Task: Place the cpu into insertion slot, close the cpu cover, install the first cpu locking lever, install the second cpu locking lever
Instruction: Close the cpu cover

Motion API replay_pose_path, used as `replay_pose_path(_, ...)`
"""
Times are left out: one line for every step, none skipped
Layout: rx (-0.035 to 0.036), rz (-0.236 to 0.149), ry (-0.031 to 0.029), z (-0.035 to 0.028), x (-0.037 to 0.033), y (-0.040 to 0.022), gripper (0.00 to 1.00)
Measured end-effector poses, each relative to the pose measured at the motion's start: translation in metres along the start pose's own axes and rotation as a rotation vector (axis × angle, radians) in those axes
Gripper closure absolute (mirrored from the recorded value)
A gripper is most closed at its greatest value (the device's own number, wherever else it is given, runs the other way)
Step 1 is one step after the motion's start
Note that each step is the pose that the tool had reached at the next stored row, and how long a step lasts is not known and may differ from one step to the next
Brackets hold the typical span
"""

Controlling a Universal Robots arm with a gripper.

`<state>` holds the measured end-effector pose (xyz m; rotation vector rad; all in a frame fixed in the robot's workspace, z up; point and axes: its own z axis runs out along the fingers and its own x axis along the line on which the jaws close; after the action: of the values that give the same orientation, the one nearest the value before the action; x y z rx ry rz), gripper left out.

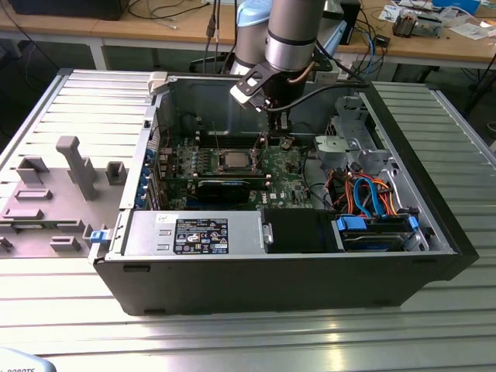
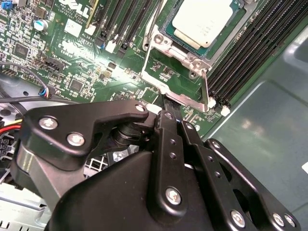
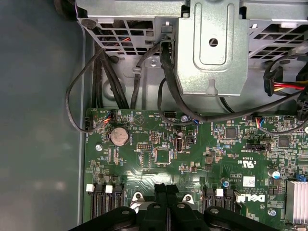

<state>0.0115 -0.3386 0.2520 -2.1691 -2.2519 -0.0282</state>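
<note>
One cpu [image 2: 204, 21] is what you have to track, and it lies flat in the insertion slot [image 2: 179, 43] with its pale metal top facing up. The cpu cover [image 2: 166, 50] shows as a silver frame around it. You cannot tell from these views whether that frame is latched. A thin metal rod [image 2: 206, 86] runs along one edge of the frame, beside the long black memory slots [image 2: 250, 53].

Your gripper [image 2: 174, 120] hangs just beside that corner of the frame, its two black fingers pressed together with nothing between them. In the first wrist view the green motherboard [image 3: 159, 159] spreads below the fingers, with a coin cell [image 3: 119, 136] and a metal drive cage [image 3: 211, 53] beyond. The open computer case [image 1: 271, 287] sits on a ribbed metal table [image 1: 434, 341].
</note>
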Motion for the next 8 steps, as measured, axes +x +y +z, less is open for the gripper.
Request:
replay_pose_path(0.0,0.0,-0.0001,0.0,0.0,-0.0002,0.89)
replay_pose_path(0.0,0.0,0.0,0.0,0.0,-0.0004,0.89)
replay_pose_path(-0.0001,0.0,0.0,0.0,0.0,-0.001,0.89)
replay_pose_path(0.0,0.0,0.0,0.0,0.0,-0.0012,0.89)
replay_pose_path(0.0,0.0,0.0,0.0,0.0001,-0.0015,0.89)
replay_pose_path(0.0,0.0,-0.0001,0.0,0.0001,-0.0019,0.89)
replay_pose_path(0.0,0.0,0.0,0.0,0.0001,-0.0021,0.89)
replay_pose_path(0.0,0.0,-0.0001,0.0,0.0001,-0.0023,0.89)
